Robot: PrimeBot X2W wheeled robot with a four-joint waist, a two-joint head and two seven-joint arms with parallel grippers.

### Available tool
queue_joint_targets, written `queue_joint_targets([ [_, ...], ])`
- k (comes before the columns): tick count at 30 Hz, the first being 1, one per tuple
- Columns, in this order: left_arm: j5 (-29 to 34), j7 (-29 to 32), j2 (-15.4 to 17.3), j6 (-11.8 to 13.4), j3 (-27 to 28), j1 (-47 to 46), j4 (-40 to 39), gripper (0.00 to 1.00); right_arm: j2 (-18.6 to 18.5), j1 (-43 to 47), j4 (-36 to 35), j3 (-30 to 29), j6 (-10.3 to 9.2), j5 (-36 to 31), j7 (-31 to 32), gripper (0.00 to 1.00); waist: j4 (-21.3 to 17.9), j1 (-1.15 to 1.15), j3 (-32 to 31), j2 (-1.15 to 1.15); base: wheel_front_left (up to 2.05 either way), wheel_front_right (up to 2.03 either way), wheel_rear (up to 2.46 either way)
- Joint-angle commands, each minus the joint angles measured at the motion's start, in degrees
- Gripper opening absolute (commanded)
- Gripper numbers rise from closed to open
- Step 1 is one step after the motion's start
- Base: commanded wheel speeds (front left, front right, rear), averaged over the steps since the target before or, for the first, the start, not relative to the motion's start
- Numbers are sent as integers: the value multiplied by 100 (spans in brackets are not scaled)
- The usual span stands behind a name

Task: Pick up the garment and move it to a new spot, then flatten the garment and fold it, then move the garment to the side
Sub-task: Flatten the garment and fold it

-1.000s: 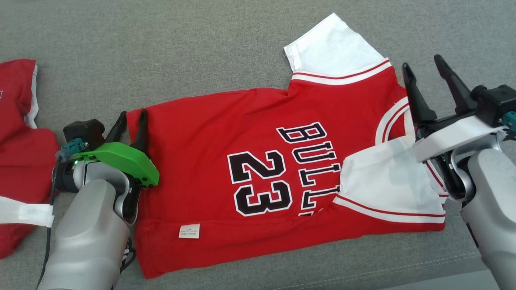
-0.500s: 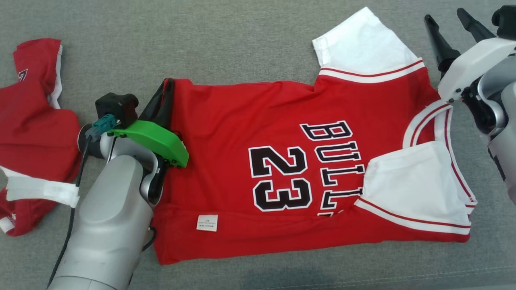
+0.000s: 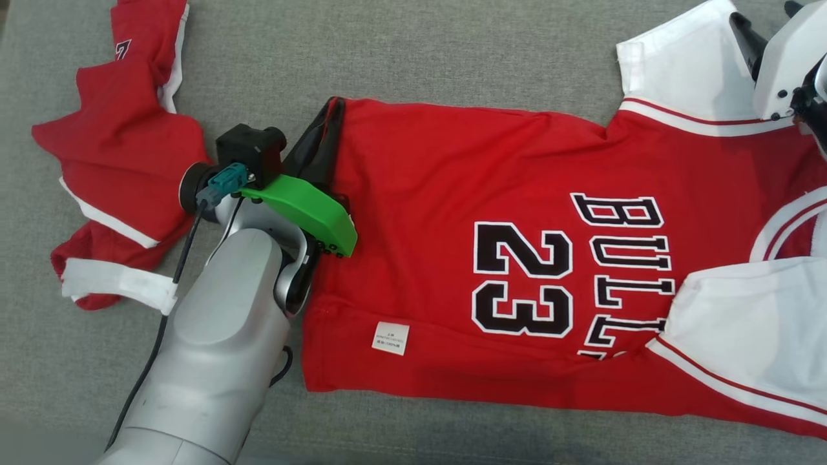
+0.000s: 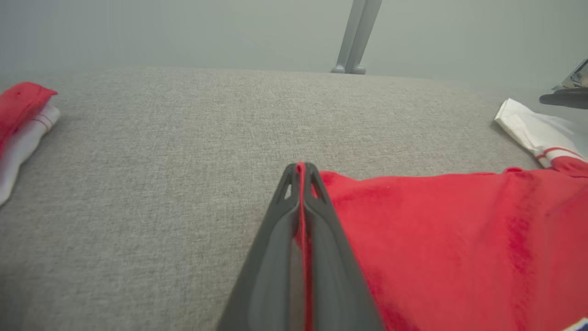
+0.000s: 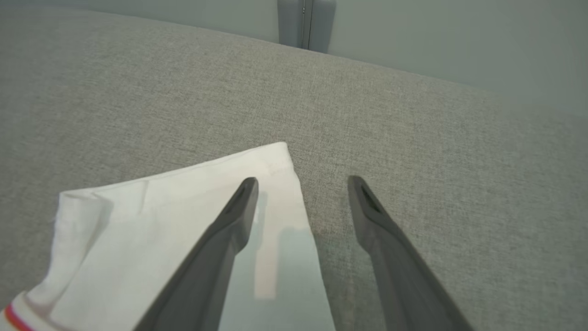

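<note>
The garment is a red jersey with "BULLS 23" in black and white sleeves, spread on the grey cushion. My left gripper is shut on the jersey's hem corner at its far left edge. In the left wrist view a thin line of red cloth runs between the closed fingers of the left gripper. At the upper right, my right gripper stands open. In the right wrist view the right gripper hovers over the far white sleeve, one finger above the sleeve and one above bare cushion.
A second red and white garment lies crumpled to the left, close to my left arm, and shows at the left edge of the left wrist view. Grey posts stand beyond the cushion's far edge.
My left gripper has shut on the hem corner. The right gripper has moved from the collar to over the far sleeve. The head camera has shifted, so the whole scene sits further right.
</note>
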Motion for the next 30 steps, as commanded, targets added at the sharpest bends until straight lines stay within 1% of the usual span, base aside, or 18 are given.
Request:
queue_joint_targets([
  [1,-19,1,-2,3,-48,-100,-24,0,-50,-85,79,75,-9,-94,39,100,229,0,180,0,0,0,0],
  [4,-87,1,-18,3,-90,-94,-58,0,-91,-118,288,236,-9,-155,144,100,315,0,193,0,0,0,0],
  [10,-305,1,-21,3,-312,-99,-154,0,51,-75,709,313,-5,-50,242,100,366,0,191,0,0,0,0],
  [11,-322,1,-22,3,-325,-100,-150,0,70,-69,745,350,-4,-47,264,73,363,0,186,0,0,0,0],
  [12,-329,1,-23,3,-326,-104,-140,0,76,-95,771,358,-4,-32,219,35,356,0,183,0,0,0,0],
  [13,-325,1,-22,3,-312,-108,-125,0,68,-134,777,359,-4,-29,140,0,343,0,177,0,0,0,0],
  [16,-272,1,-20,3,-229,-85,-57,0,58,-229,804,319,-9,-18,-125,0,267,0,125,0,0,0,0],
  [17,-272,1,-20,3,-229,-85,-57,0,58,-229,804,319,-9,-18,-125,0,267,0,125,0,0,0,0],
  [23,-141,1,-16,3,-7,25,131,0,66,-372,616,330,-9,-3,-951,0,28,0,-40,0,0,0,0],
  [25,-107,1,15,3,90,85,210,0,62,-326,540,355,-9,27,-1228,0,-70,0,-107,0,0,0,0],
  [28,-45,1,107,3,216,160,321,0,123,-98,350,428,-9,168,-1515,0,-240,0,-233,0,0,0,0],
  [30,-28,1,160,3,300,219,380,0,96,72,183,477,-9,308,-1683,0,-364,0,-319,0,0,0,0],
])
